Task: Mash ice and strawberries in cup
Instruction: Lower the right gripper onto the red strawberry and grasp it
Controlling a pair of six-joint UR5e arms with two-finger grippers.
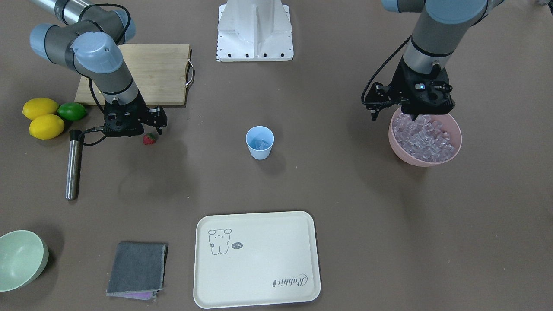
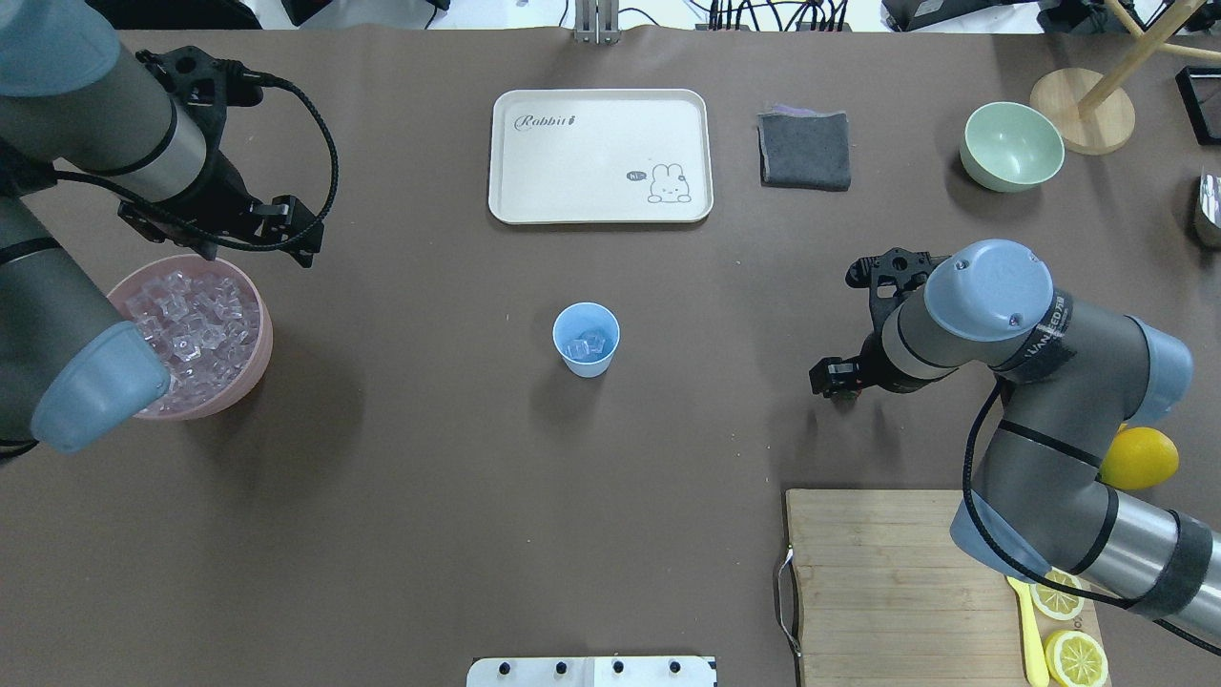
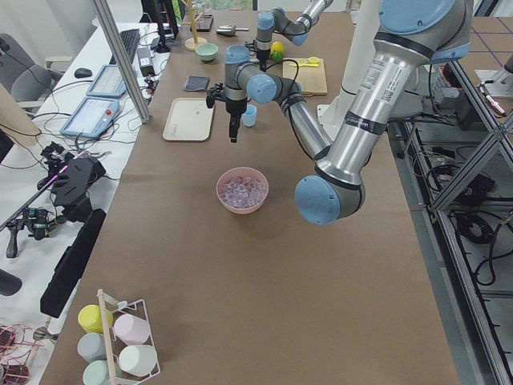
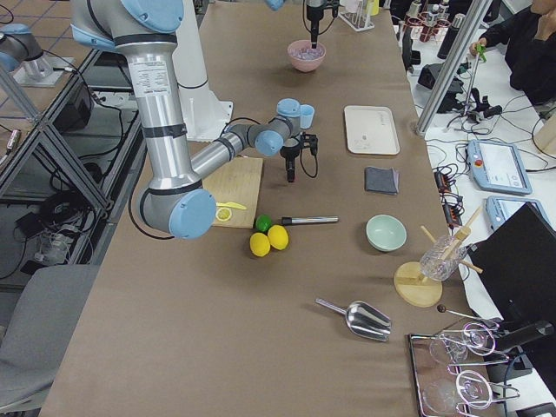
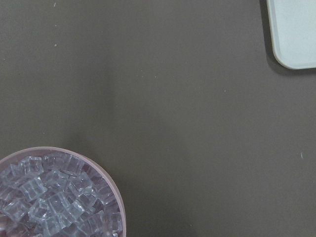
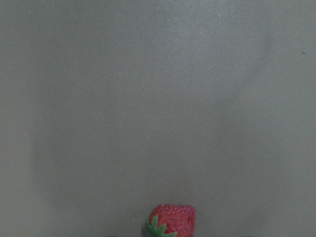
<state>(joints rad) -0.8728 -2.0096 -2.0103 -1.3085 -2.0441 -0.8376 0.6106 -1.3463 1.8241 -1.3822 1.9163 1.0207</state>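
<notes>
Pale-blue tapered cup (image 1: 259, 143) stands upright at mid-table (image 1: 345, 194), alone. A few clear cubes of ice (image 2: 585, 343) lie in its bottom. The bulk of the ice fills a pink bowl (image 1: 425, 163), well apart from the cup. The strawberry (image 1: 149, 138) is red with a green top, whole, and lies on the table, well apart on the cup's other side.

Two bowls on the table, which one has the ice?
The pink bowl at the robot's left, heaped with clear ice; the pale-green bowl looks empty.

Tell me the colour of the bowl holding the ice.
Pale pink bowl, clearest in the front-facing view.
</notes>
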